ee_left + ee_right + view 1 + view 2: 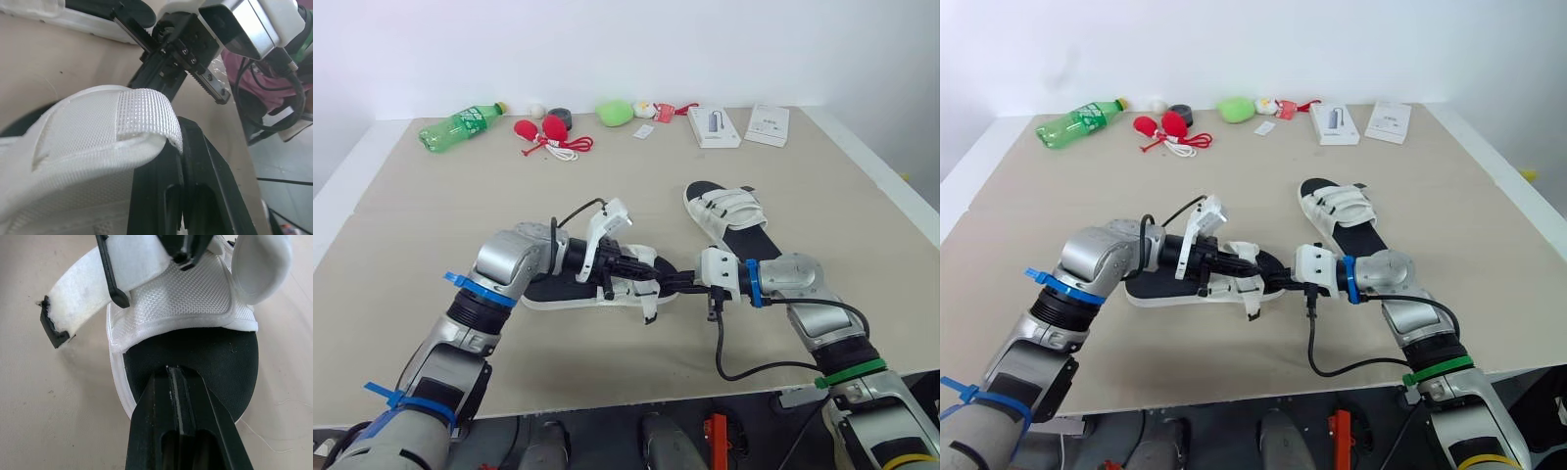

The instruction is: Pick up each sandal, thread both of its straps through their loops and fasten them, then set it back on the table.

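Closest in, a black cable (719,343) loops from the right arm down over the tan table (411,225) near its front edge. Just beyond it the two grippers meet, tip to tip, over the near sandal (543,289), which lies flat on the table with its black footbed up and its white sole showing along the side. The left gripper (644,266) reaches in from the robot's left, and its fingers (215,186) stand close together with a white strap (83,308) beside their tips. The loose end of that strap, capped in black, sticks out free past the sandal's side and hangs above the table. The right gripper (169,372) comes in from the opposite end with its fingers pressed together and nothing between them, the tips poised over the bare black footbed just short of the white upper (whether they touch the footbed cannot be told). The second sandal (729,220) lies on the table beyond the right gripper and apart from the first, with two white straps across it. Along the far edge of the table, well apart from both sandals, lie a green bottle (460,124), two red objects with a cord (548,132), a green lump (615,112) and a white box (713,125).
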`<action>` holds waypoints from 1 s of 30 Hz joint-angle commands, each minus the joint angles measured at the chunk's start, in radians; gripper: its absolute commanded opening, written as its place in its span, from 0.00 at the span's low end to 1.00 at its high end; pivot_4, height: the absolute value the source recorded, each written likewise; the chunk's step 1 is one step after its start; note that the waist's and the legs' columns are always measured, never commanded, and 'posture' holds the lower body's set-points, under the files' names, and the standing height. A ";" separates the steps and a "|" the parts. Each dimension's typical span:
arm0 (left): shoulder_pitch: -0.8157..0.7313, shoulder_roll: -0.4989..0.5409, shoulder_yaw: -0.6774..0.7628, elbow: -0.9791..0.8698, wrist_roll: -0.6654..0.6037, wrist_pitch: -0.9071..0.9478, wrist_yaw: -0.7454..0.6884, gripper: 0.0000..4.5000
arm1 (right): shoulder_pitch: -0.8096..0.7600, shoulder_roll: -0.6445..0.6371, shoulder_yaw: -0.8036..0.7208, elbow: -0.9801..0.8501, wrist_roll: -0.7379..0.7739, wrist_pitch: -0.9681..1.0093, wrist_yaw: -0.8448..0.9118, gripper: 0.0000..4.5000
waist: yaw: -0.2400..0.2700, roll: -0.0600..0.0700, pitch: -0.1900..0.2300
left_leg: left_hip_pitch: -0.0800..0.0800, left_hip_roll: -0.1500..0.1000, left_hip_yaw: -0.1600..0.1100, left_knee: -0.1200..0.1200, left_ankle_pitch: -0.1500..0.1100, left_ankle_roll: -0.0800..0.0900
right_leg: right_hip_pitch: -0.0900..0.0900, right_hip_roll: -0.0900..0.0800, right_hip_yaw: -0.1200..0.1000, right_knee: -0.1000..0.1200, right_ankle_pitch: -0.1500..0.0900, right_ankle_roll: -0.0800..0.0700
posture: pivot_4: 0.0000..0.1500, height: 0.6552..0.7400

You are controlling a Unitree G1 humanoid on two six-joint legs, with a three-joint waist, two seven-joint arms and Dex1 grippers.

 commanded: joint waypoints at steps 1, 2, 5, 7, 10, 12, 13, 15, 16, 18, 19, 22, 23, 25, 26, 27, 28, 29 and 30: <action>-0.018 0.031 0.018 -0.049 -0.028 0.026 -0.025 0.13 | 0.017 -0.009 0.033 0.045 -0.055 0.015 0.009 0.00 | 0.000 0.000 0.000 | 0.000 0.000 0.000 0.000 0.000 0.000 | 0.000 0.000 0.000 0.000 0.000 -0.001 | 1.00 1.00; -0.024 0.048 0.021 -0.061 -0.036 0.030 -0.044 0.19 | 0.015 -0.009 0.034 0.047 -0.056 0.014 0.010 0.00 | 0.000 0.000 0.000 | 0.000 0.000 0.000 0.000 0.000 0.000 | 0.000 0.000 0.000 0.000 -0.001 -0.002 | 1.00 1.00; -0.039 0.131 0.035 -0.115 -0.079 0.044 -0.126 0.51 | 0.010 -0.008 0.036 0.053 -0.055 0.013 0.011 0.00 | -0.002 0.000 0.000 | 0.000 0.000 0.000 0.000 0.000 0.000 | 0.000 0.000 0.000 0.000 -0.001 -0.002 | 1.00 1.00; -0.046 0.199 0.044 -0.149 -0.117 0.067 -0.188 0.63 | 0.007 -0.009 0.037 0.057 -0.055 0.011 0.012 0.00 | -0.002 0.000 0.000 | 0.000 0.000 0.000 0.000 0.000 0.000 | 0.000 0.000 0.000 0.000 -0.002 -0.003 | 1.00 1.00; -0.030 0.315 0.051 -0.201 -0.162 0.078 -0.289 0.63 | 0.005 -0.009 0.039 0.064 -0.055 0.007 0.013 0.00 | -0.003 0.000 0.000 | 0.000 0.000 0.000 0.000 0.000 0.000 | 0.000 0.000 0.000 0.000 -0.002 -0.003 | 1.00 1.00; 0.011 0.364 0.074 -0.248 -0.194 0.045 -0.343 0.63 | 0.005 -0.009 0.040 0.066 -0.054 0.003 0.014 0.00 | -0.004 0.000 0.000 | 0.000 0.001 0.000 0.000 0.000 0.000 | -0.001 0.000 0.000 0.000 -0.002 -0.004 | 1.00 1.00; 0.051 0.371 0.093 -0.278 -0.202 0.014 -0.344 0.63 | 0.005 -0.008 0.041 0.068 -0.053 0.002 0.015 0.00 | -0.004 0.000 0.000 | 0.000 0.001 0.000 0.000 0.000 0.000 | 0.000 0.000 0.000 0.000 -0.002 -0.004 | 1.00 1.00; 0.136 0.348 0.129 -0.333 -0.203 -0.033 -0.288 0.63 | 0.006 -0.007 0.042 0.069 -0.053 0.000 0.016 0.00 | -0.004 0.000 0.000 | 0.000 0.001 0.001 0.000 0.000 0.000 | 0.000 -0.001 0.000 0.000 -0.002 -0.004 | 1.00 1.00; 0.176 0.327 0.146 -0.356 -0.200 -0.049 -0.247 0.63 | 0.007 -0.006 0.043 0.070 -0.053 -0.001 0.016 0.00 | -0.002 0.000 0.000 | 0.001 0.001 0.001 0.000 0.000 0.000 | 0.000 -0.001 0.000 0.000 -0.002 -0.005 | 1.00 1.00; 0.262 0.280 0.161 -0.402 -0.162 -0.125 -0.162 0.63 | 0.007 -0.005 0.043 0.070 -0.052 -0.001 0.017 0.00 | 0.000 -0.001 0.000 | 0.000 0.001 0.001 0.000 0.000 0.000 | 0.000 -0.001 0.000 0.000 -0.002 -0.005 | 1.00 1.00; 0.298 0.266 0.159 -0.419 -0.138 -0.169 -0.135 0.63 | 0.007 -0.005 0.044 0.071 -0.052 -0.002 0.017 0.00 | 0.001 -0.001 0.000 | 0.000 0.001 0.001 0.000 0.000 0.000 | 0.000 -0.001 0.000 0.000 -0.002 -0.005 | 1.00 1.00; 0.382 0.227 0.141 -0.438 -0.066 -0.298 -0.072 0.63 | 0.009 -0.004 0.046 0.070 -0.052 -0.003 0.019 0.00 | 0.002 -0.002 0.000 | 0.000 0.001 0.001 0.001 0.000 0.000 | 0.000 0.000 0.000 0.000 -0.001 -0.005 | 1.00 1.00; 0.405 0.212 0.133 -0.435 -0.042 -0.339 -0.053 0.63 | 0.010 -0.004 0.047 0.071 -0.052 -0.004 0.020 0.00 | 0.002 -0.002 0.000 | 0.000 0.001 0.001 0.001 0.000 0.000 | 0.000 0.000 0.000 0.000 -0.001 -0.006 | 1.00 1.00; 0.444 0.200 0.108 -0.429 0.006 -0.428 -0.047 0.63 | 0.011 -0.004 0.048 0.071 -0.052 -0.004 0.021 0.00 | 0.002 -0.002 0.000 | 0.001 0.001 0.001 0.001 0.000 0.000 | 0.001 0.000 0.000 0.000 -0.001 -0.006 | 1.00 1.00; 0.461 0.197 0.093 -0.422 0.029 -0.466 -0.048 0.63 | 0.011 -0.004 0.048 0.071 -0.052 -0.004 0.022 0.00 | 0.002 -0.002 0.000 | 0.001 0.001 0.001 0.001 0.000 0.000 | 0.000 -0.001 0.000 0.000 -0.001 -0.006 | 1.00 1.00; 0.478 0.196 0.073 -0.410 0.060 -0.510 -0.049 0.63 | 0.011 -0.004 0.049 0.070 -0.053 -0.004 0.022 0.00 | 0.002 -0.002 0.000 | 0.001 0.001 0.001 0.001 0.000 0.000 | 0.001 -0.001 0.000 0.000 -0.001 -0.006 | 1.00 1.00; 0.492 0.195 0.056 -0.398 0.080 -0.541 -0.055 0.63 | 0.011 -0.004 0.049 0.070 -0.053 -0.005 0.022 0.00 | 0.002 -0.002 0.000 | 0.001 0.001 0.001 0.001 0.000 0.000 | 0.000 -0.001 0.000 0.000 -0.001 -0.006 | 1.00 1.00; 0.500 0.195 0.045 -0.389 0.092 -0.563 -0.060 0.63 | 0.011 -0.005 0.049 0.070 -0.054 -0.005 0.022 0.00 | 0.002 -0.002 0.000 | 0.001 0.001 0.001 0.001 0.000 0.000 | 0.000 -0.001 0.000 0.000 -0.001 -0.006 | 1.00 1.00; 0.507 0.192 0.035 -0.381 0.095 -0.574 -0.067 0.63 | 0.011 -0.005 0.049 0.069 -0.054 -0.004 0.021 0.00 | 0.002 -0.002 0.000 | 0.001 0.001 0.001 0.000 0.000 0.000 | 0.000 0.000 0.000 0.000 -0.001 -0.006 | 1.00 1.00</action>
